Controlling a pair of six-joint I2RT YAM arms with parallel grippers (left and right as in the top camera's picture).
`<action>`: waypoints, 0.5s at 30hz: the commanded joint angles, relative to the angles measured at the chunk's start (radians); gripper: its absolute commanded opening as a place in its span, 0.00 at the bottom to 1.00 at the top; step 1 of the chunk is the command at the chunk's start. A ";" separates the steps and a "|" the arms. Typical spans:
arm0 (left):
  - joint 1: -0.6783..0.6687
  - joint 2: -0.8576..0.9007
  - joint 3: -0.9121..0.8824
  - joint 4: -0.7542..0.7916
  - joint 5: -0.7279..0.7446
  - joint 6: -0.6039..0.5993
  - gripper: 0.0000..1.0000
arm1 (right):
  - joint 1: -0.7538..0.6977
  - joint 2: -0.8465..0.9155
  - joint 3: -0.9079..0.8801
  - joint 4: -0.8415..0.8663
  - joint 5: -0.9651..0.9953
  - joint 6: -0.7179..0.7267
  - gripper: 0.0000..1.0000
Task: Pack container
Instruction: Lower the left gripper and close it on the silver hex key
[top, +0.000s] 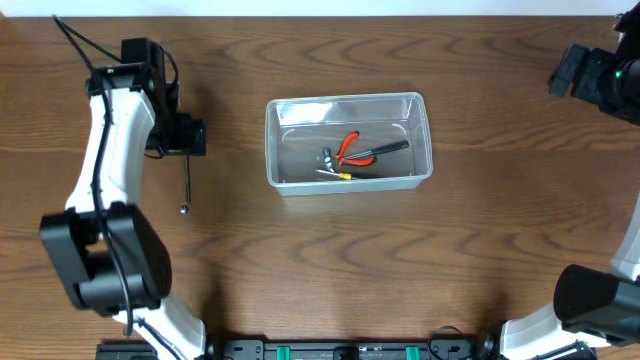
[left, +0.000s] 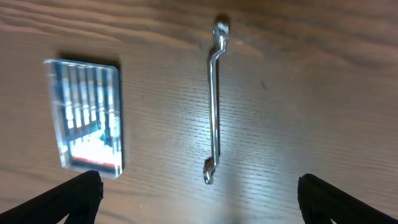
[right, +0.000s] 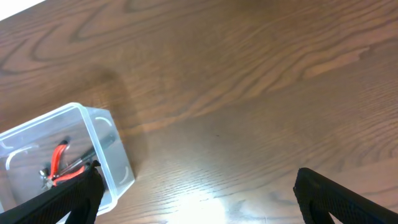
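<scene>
Left end effector (left: 199, 193): jaws spread wide, empty, over wrench (left: 213, 99). Container (top: 271, 140): centre of table (top: 450, 260), red pliers (top: 350, 146) inside. Blue tool pack (left: 87, 115): beside wrench. Right end effector (right: 196, 190): spread wide, empty. Risk: thin, flat wrench likely slips the pinch.

I see the tub (top: 346, 184) in the middle of the table (top: 480, 250), with pliers (top: 352, 147) lying inside it. Well to its left lies a wrench (top: 186, 185), a tool pack (left: 89, 115) beside it.

Left arm (top: 108, 150) reaching forward, jaws wide, empty; right arm (top: 598, 76) far right, jaws wide, empty
</scene>
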 joint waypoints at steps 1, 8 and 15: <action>0.033 0.054 -0.008 0.000 0.056 0.073 0.98 | -0.005 -0.002 -0.003 -0.003 0.012 -0.008 0.99; 0.081 0.122 -0.010 0.039 0.098 0.101 0.98 | -0.005 -0.002 -0.003 -0.006 0.014 -0.009 0.99; 0.084 0.146 -0.010 0.087 0.163 0.163 0.98 | -0.005 -0.002 -0.003 -0.004 0.048 -0.008 0.99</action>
